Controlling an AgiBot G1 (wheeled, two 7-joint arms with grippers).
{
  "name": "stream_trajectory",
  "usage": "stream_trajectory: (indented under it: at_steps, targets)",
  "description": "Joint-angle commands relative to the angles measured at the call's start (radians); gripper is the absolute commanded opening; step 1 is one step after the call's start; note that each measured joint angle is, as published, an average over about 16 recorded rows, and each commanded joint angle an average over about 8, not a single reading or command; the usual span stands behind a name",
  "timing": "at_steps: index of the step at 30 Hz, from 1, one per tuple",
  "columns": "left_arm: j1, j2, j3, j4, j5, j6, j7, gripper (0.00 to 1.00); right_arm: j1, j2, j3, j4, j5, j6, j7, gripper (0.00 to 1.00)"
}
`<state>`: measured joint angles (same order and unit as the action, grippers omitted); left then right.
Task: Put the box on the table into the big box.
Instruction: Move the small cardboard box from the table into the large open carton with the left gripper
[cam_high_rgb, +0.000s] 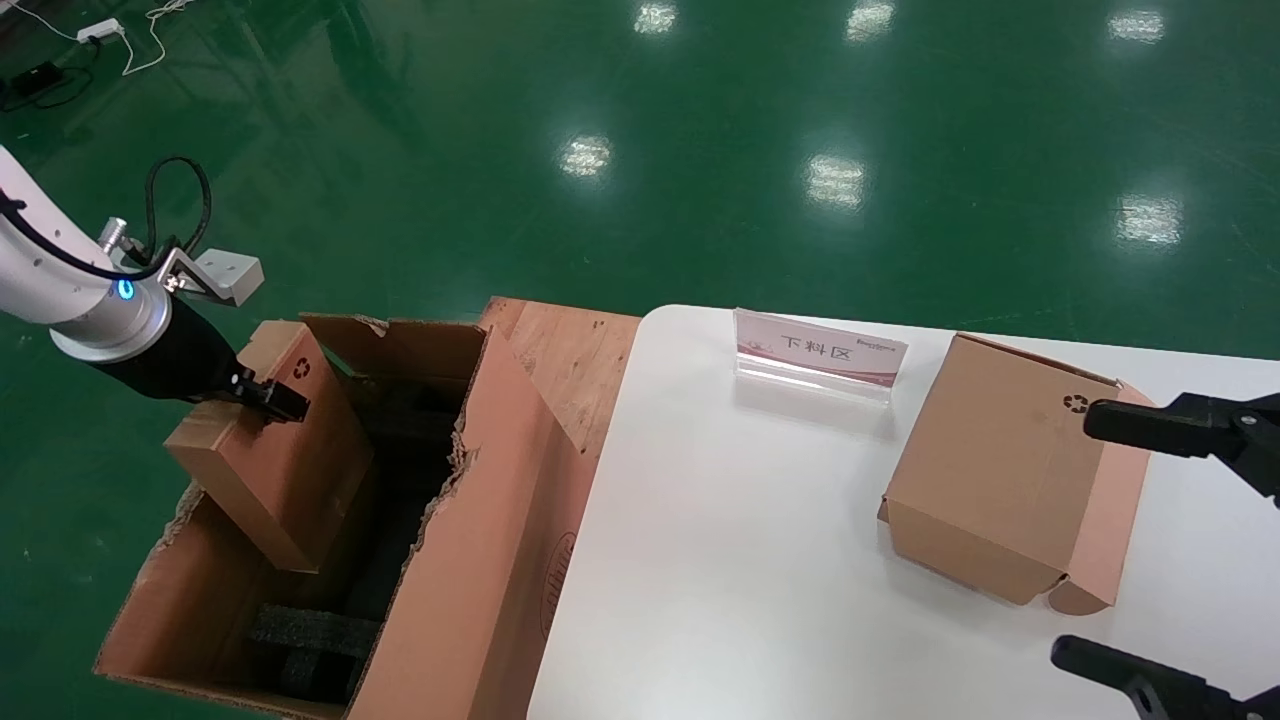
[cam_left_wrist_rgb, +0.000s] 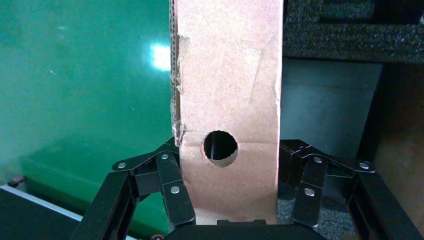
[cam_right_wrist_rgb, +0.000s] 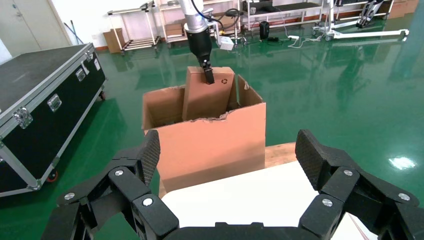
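One big box (cam_high_rgb: 480, 540) is standing open beneath the left gripper (cam_high_rgb: 262, 398), which is clamping one flat box (cam_high_rgb: 275, 450) tilted partway inside it, while one cube-like carton (cam_high_rgb: 1000, 480) is sitting on the table (cam_high_rgb: 720, 560) beside the right gripper (cam_right_wrist_rgb: 227, 155), whose fingers are spread wide.

box (cam_high_rgb: 275, 440): flat brown carton, tilted, partly inside | big box (cam_high_rgb: 480, 560): torn-rimmed, open

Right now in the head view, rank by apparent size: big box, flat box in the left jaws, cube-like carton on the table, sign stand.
1. big box
2. cube-like carton
3. flat box, partly sunk into the big box, so its rank against the carton is unsure
4. sign stand
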<state>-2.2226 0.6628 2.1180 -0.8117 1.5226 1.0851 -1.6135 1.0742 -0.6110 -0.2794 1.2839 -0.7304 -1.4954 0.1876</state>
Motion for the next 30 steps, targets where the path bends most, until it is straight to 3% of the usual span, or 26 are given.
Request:
stream_trajectory:
  at_steps: [1, 19, 20, 21, 27, 28, 30]
  targets:
    - [-0.003, 0.001, -0.003, 0.003, 0.001, -0.001, 0.003, 0.0, 0.0, 0.0, 0.0, 0.0, 0.0, 0.0, 0.0, 1.0]
    - [0.075, 0.007, 0.014, -0.007, 0.004, 0.001, -0.012, 0.0, 0.0, 0.0, 0.0, 0.0, 0.0, 0.0, 0.0, 1.0]
    - [0.08, 0.009, 0.015, -0.008, 0.004, 0.0, -0.016, 0.04, 0.0, 0.0, 0.0, 0.0, 0.0, 0.0, 0.0, 1.0]
    - [0.084, 0.01, 0.016, -0.009, 0.005, -0.001, -0.019, 0.13, 0.0, 0.0, 0.0, 0.0, 0.0, 0.0, 0.0, 1.0]
    - [0.098, 0.018, 0.019, -0.013, 0.008, -0.003, -0.035, 0.88, 0.0, 0.0, 0.0, 0.0, 0.0, 0.0, 0.0, 1.0]
    - [0.099, 0.019, 0.019, -0.014, 0.008, -0.003, -0.037, 0.97, 0.0, 0.0, 0.0, 0.0, 0.0, 0.0, 0.0, 1.0]
    - [0.101, 0.021, 0.02, -0.015, 0.009, -0.003, -0.041, 1.0, 0.0, 0.0, 0.0, 0.0, 0.0, 0.0, 0.0, 1.0]
